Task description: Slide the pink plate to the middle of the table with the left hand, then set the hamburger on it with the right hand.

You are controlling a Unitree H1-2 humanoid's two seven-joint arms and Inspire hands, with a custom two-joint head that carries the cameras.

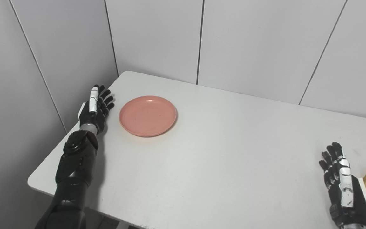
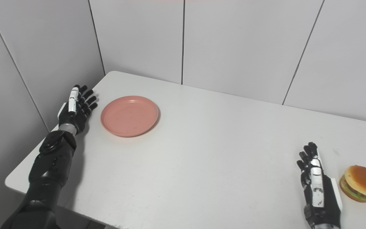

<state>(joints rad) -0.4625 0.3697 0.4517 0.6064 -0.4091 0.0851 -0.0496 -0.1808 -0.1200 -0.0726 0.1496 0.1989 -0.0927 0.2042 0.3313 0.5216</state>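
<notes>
Plain white worktop with rounded corners, pushed into a corner. The walls are pale grey panels with thin dark seams between them. Lighting's soft and even, just faint shadows.

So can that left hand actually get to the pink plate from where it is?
Probably yes. The left hand is open, beside the pink plate near the table's left edge, with only a narrow strip of bare tabletop between them. Nothing stands in the way.

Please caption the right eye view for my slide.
Left hand open beside the pink plate; right hand open beside the hamburger.
</notes>
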